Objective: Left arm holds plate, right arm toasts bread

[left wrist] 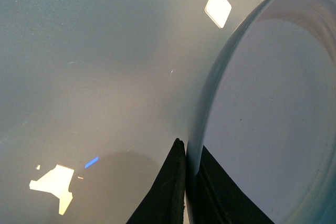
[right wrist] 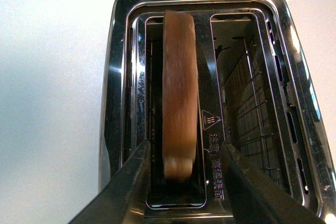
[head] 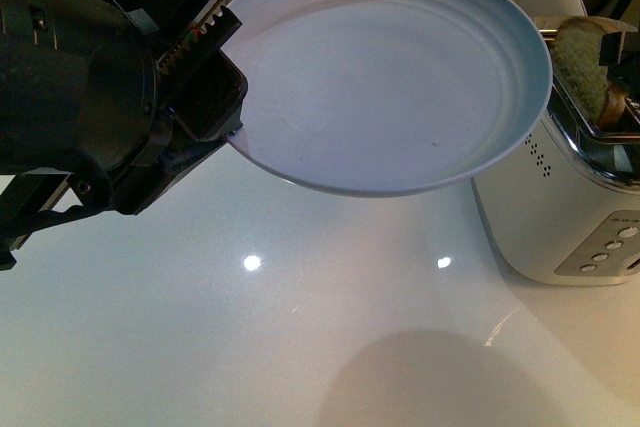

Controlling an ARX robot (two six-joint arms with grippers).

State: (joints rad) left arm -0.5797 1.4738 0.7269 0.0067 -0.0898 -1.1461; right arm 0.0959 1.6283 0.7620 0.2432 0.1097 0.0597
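Observation:
My left gripper (head: 215, 97) is shut on the rim of the pale blue-grey plate (head: 400, 67) and holds it tilted in the air above the white table, next to the toaster (head: 560, 207). In the left wrist view its black jaws pinch the plate's rim (left wrist: 190, 150). The plate (left wrist: 273, 108) is empty. The bread (right wrist: 178, 93) stands on edge in one slot of the chrome toaster (right wrist: 118, 77); its top (head: 585, 62) sticks out. My right gripper (right wrist: 184, 169) is open, one finger on each side of the bread, just above the slot.
The white glossy table (head: 300, 347) spreads below the plate. The toaster has buttons on its near end (head: 610, 247). Its second slot (right wrist: 247, 93) is empty.

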